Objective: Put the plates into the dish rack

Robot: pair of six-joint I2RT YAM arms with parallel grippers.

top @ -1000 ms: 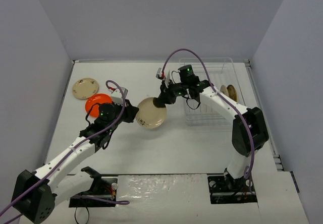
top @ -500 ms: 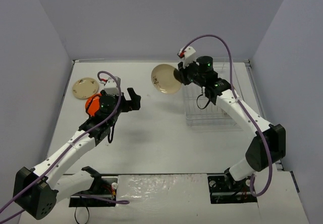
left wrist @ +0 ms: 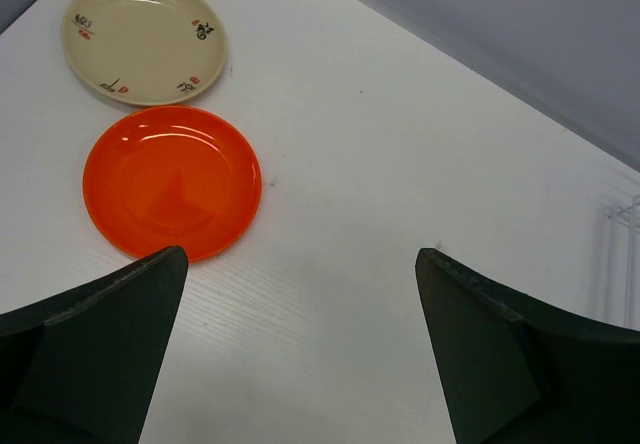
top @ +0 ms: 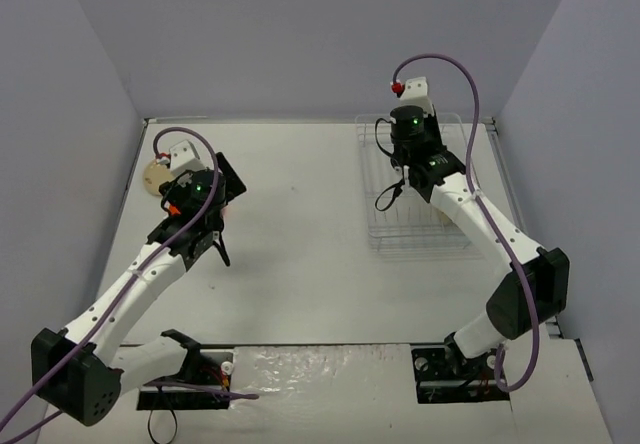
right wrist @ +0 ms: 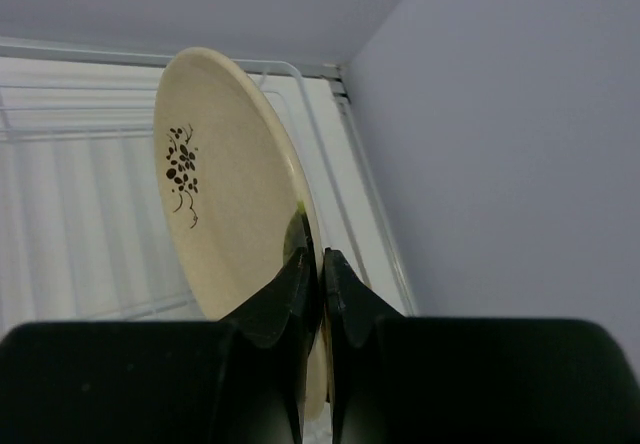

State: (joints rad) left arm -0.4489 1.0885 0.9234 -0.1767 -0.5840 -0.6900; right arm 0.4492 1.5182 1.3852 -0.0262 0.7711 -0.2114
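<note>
Currently, a sprig-patterned plate is held on edge over the dish rack

Nearest the arm bases, the left gripper is seen with its jaws spread wide and nothing between them. Bare white table is framed by its two dark fingers. Just beyond the left finger, an orange plate is laid flat on the table. Directly behind it a red-marked plate, cream with small red and black figures, is also laid flat. The two rims are set so close that no gap can be made out. From overhead, both plates are largely covered by the left wrist, and only slivers of them are shown at the table's left side.

Farther back and to the right, the right gripper is clamped tight on the rim of the sprig-patterned plate. That plate is cream with a small dark floral motif on its face. It is held upright on its edge, leaning slightly. The rack's thin clear wires are seen behind and below it. From overhead, the right wrist is positioned above the middle of the rack's far edge, close to the back wall, and the plate is hidden beneath it. Whether the plate is touching the wires cannot be told.
</note>
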